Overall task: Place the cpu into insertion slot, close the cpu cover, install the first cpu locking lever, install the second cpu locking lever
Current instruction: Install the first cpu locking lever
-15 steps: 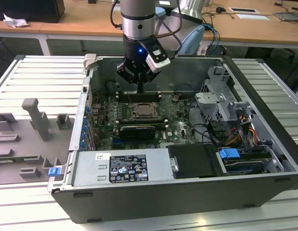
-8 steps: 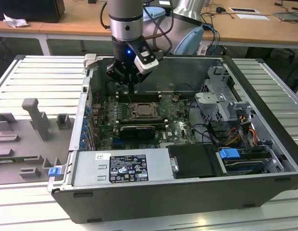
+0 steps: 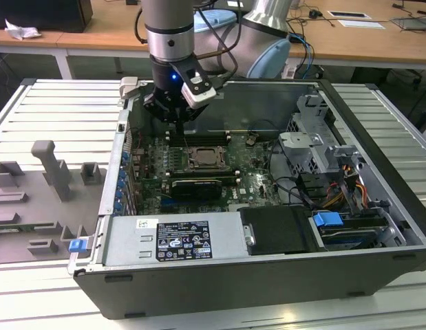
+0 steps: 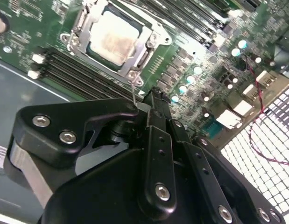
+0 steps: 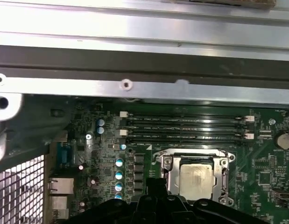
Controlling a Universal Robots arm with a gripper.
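Beige-silver, the small square cpu [image 4: 111, 39] sits in the window of the thin silver-grey metal cpu cover [image 5: 169, 173]; the black end effector [image 4: 153, 95], fingers together beside that cover's wire lever [image 4: 133, 88], likely needs a slow push clear of the chip.

A pale metal tabletop [image 3: 54, 103] of long ribbed slats stretches across the foreground. At the exterior view's left, blocky grey moulded holders [image 3: 51, 168] stand on it. Behind runs a row of light wooden desks [image 3: 378, 48] on white legs [image 3: 63, 63]. The desk at the exterior view's left carries a dark box [image 3: 40, 14] and a crumpled white scrap [image 3: 21, 30]. The desk at the right carries white sheets [image 3: 361, 23] and black cables [image 3: 312, 14]. The light is bright and even.
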